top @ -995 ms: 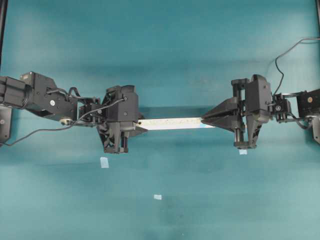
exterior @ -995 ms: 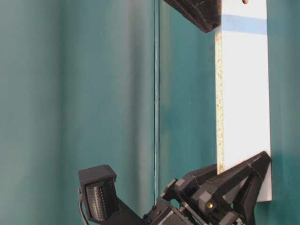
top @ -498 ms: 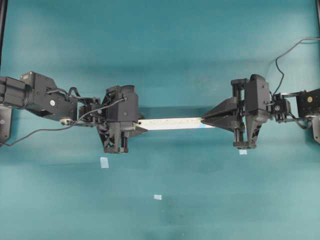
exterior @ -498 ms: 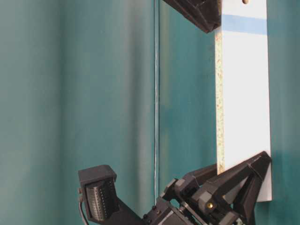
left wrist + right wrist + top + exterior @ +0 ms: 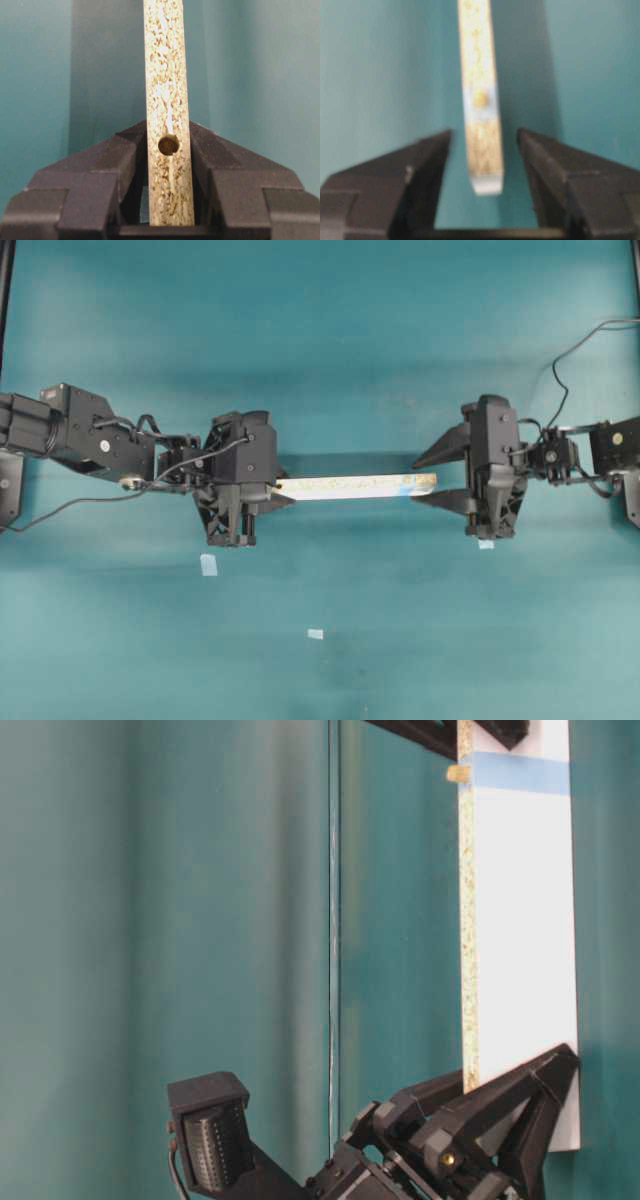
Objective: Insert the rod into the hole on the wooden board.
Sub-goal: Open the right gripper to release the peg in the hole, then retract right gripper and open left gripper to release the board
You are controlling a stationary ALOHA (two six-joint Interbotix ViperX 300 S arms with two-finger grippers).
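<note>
Rod now stands seated in the hole, a cream stub poking out of the speckled edge of the wooden board at the light-blue mark; in the right wrist view we see its round end inside that blue patch. Half a second earlier the right gripper was clenched over this spot and hid it. We now find its jaws released, one finger on each side of the board's end with a gap on both sides, touching neither board nor rod. The left gripper has not changed: its jaws grasp the board's other end, just by the plain dark hole, and hold the strip on edge above the counter.

Outward from the board, in the overhead view, we see three small pale-blue tape squares on the teal counter: one at 7 o'clock from the board under the left gripper, one at 6 o'clock well apart, and one just under the right gripper. Nothing lies between the open jaws and the rod.
</note>
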